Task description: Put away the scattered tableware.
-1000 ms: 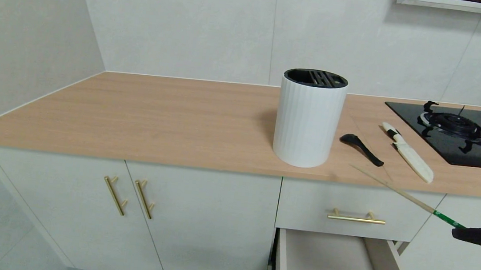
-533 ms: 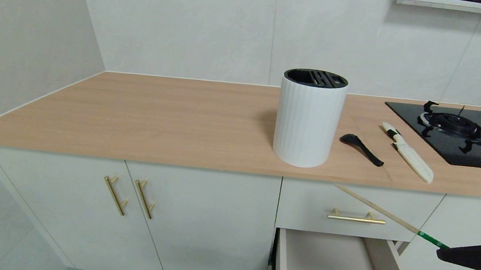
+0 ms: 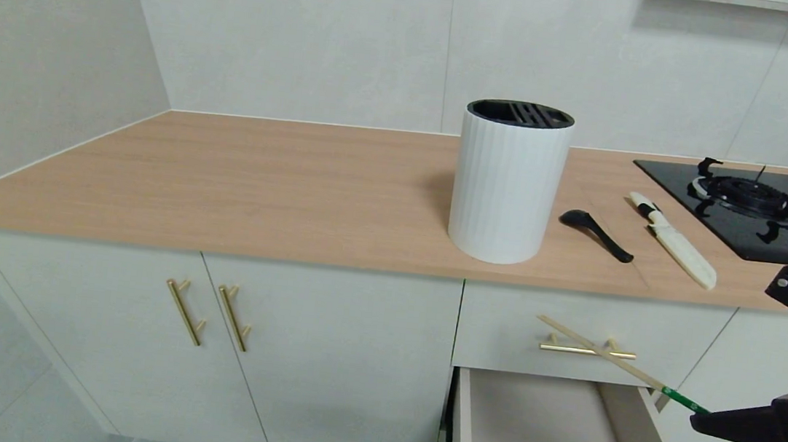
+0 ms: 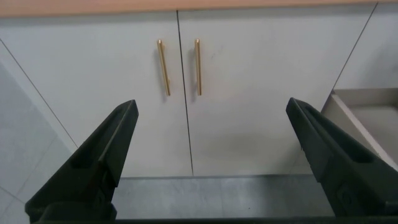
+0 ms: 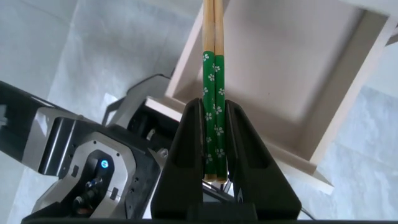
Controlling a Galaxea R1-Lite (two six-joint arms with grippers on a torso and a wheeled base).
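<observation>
Countertop (image 3: pixel 258 185) bears knife (image 3: pixel 674 239), spoon (image 3: pixel 594 233) — right end effector (image 5: pixel 214 107) clamps chopsticks (image 5: pixel 212 65) above drawer (image 5: pixel 286 74).

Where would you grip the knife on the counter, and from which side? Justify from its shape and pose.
Probably by its handle, the banded end nearer the wall, coming from above and closing across it. The knife lies flat on the counter, blade toward the front edge, so a sideways approach would scrape the surface.
</observation>
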